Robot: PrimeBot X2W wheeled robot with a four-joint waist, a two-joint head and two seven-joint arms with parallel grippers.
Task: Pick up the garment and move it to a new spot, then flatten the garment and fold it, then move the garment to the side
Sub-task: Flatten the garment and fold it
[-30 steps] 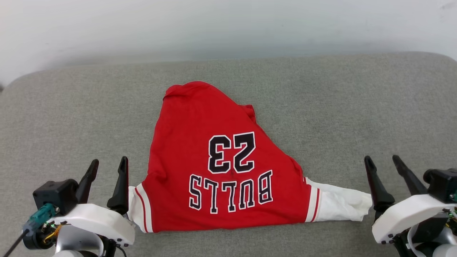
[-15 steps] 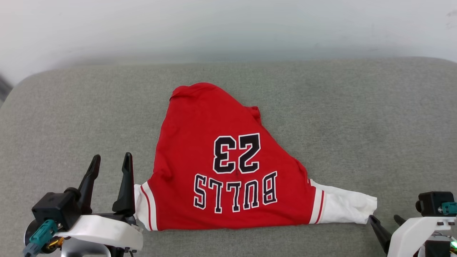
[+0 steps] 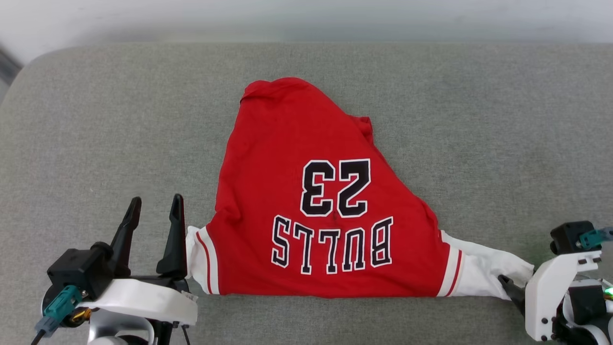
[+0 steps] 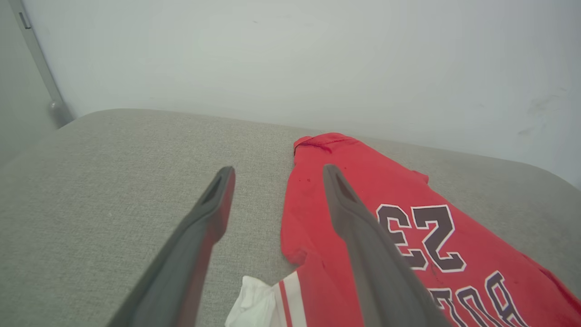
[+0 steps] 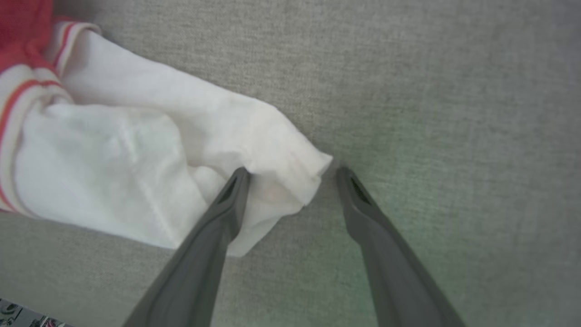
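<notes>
Shirt [image 3: 297, 191] on the grey bench [image 3: 96, 120], an open pincer at each sleeve

Left pincer [image 3: 157, 200] is spread wide just beside the left sleeve [image 3: 194, 254], gripping nothing; right pincer [image 5: 292, 171] is spread wide too, astride the tip of the right sleeve [image 5: 136, 150], one finger over the cloth, the other over bare bench; the shirt lies mid-bench, red, bunched to a rough triangle, with white sleeves and red-white striped trim; black white-edged "BULLS" and "23" read upside down in the head view.
</notes>
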